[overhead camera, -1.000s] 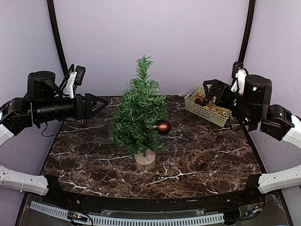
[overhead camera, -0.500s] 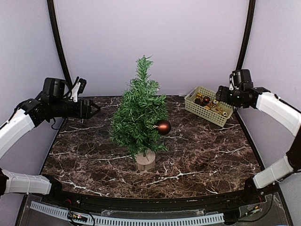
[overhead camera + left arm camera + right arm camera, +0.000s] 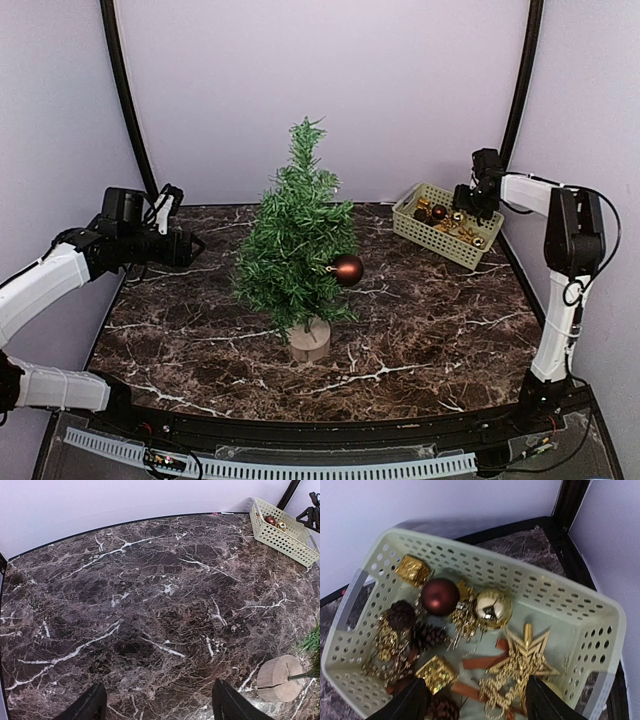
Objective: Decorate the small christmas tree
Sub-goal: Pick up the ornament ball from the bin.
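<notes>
The small christmas tree (image 3: pixel 297 240) stands mid-table on its pale wooden stump (image 3: pixel 310 340), which also shows in the left wrist view (image 3: pixel 282 678). A brown-red ball (image 3: pixel 347 269) hangs on its right side. My left gripper (image 3: pixel 190 247) hovers left of the tree, open over bare marble (image 3: pixel 157 705). My right gripper (image 3: pixel 462 200) hangs open over the pale green basket (image 3: pixel 445 225), nothing between its fingers (image 3: pixel 477 700). Below it lie a gold star (image 3: pixel 522 667), a gold ball (image 3: pixel 493 608), a dark red ball (image 3: pixel 440 596) and pine cones (image 3: pixel 427 636).
The basket wall (image 3: pixel 580 605) sits in the back right corner by a black frame post (image 3: pixel 520 80). Gold gift boxes (image 3: pixel 413 570) and red ribbon (image 3: pixel 480 662) also lie in it. The dark marble table (image 3: pixel 430 320) ends at a curved front edge.
The right arm has stretched out and back, bringing its gripper over the basket. The left arm has drawn back a little toward the left. Tree and ball have not moved.
</notes>
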